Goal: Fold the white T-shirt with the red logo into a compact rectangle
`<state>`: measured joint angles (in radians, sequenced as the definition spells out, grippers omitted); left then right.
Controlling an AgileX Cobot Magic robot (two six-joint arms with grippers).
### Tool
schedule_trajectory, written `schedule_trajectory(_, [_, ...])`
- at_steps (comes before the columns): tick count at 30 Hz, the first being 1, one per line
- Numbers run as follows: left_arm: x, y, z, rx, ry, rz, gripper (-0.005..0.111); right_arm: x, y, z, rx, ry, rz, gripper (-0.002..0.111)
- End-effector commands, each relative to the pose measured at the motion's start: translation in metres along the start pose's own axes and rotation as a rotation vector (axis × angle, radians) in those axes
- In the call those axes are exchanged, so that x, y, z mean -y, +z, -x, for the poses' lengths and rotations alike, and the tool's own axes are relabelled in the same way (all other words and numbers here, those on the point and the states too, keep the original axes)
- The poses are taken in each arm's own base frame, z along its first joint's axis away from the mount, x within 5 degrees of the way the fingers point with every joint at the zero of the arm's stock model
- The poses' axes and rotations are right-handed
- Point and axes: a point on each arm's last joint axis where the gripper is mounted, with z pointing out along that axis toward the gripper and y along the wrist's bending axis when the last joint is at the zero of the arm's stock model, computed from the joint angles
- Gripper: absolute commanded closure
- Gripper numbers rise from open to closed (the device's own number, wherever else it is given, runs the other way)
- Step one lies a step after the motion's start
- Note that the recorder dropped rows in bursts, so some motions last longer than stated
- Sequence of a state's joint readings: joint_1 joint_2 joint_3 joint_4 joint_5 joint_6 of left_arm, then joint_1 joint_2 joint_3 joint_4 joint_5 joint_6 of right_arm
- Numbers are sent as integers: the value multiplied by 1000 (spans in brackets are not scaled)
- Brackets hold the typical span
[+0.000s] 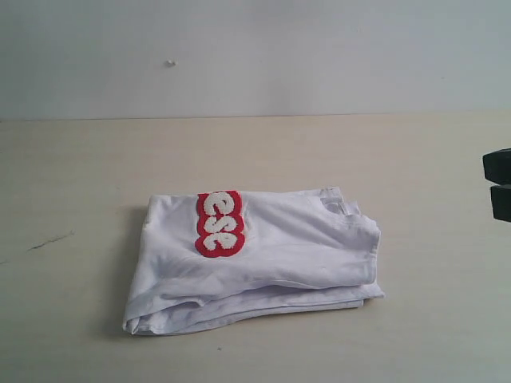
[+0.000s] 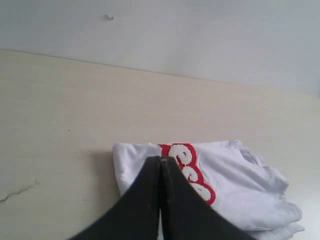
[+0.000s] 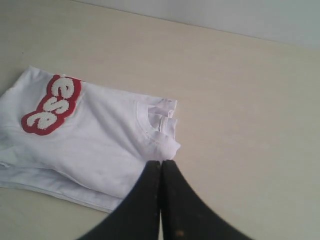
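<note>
The white T-shirt point(image 1: 287, 247) lies folded into a thick, roughly rectangular stack in the middle of the table. Its red logo point(image 1: 219, 223) runs across the top layer near the left end, with only three white letters showing. The ribbed collar point(image 1: 335, 199) sits at the back right corner. In the left wrist view my left gripper point(image 2: 161, 159) is shut and empty, held up short of the T-shirt point(image 2: 240, 185). My right gripper point(image 3: 161, 162) is shut and empty too, held high, well to the right of the T-shirt. Only a dark part of the right gripper point(image 1: 499, 185) shows in the exterior view.
The beige table point(image 1: 399, 152) runs back to a pale wall point(image 1: 255, 56). A thin dark scratch point(image 1: 48, 241) marks the tabletop at the left. The T-shirt's lower layers point(image 1: 239, 307) stick out unevenly along the front edge.
</note>
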<state>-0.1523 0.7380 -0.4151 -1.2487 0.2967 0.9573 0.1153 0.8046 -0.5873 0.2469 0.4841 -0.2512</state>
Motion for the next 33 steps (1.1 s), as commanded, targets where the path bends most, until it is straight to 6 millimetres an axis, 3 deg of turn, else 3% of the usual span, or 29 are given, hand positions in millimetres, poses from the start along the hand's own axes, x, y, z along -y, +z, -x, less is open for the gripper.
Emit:
schedule_trajectory(1, [1,-2,-1,0,2,-13,107,-1,-2,-1,10,-6,2,108])
schedule_trajectory(20, [1,-3,-1,-3,34,-6,107,-1,-2,0,10,-2,5,108])
schedule_trajectory(25, [-1,-10,5,80,-51,30,107,-1,-2,0,12,-2,4,108])
schedule_trajectory(33, [-1,-40,10,179,175,133,107,-1,-2,0,12,-2,4,108])
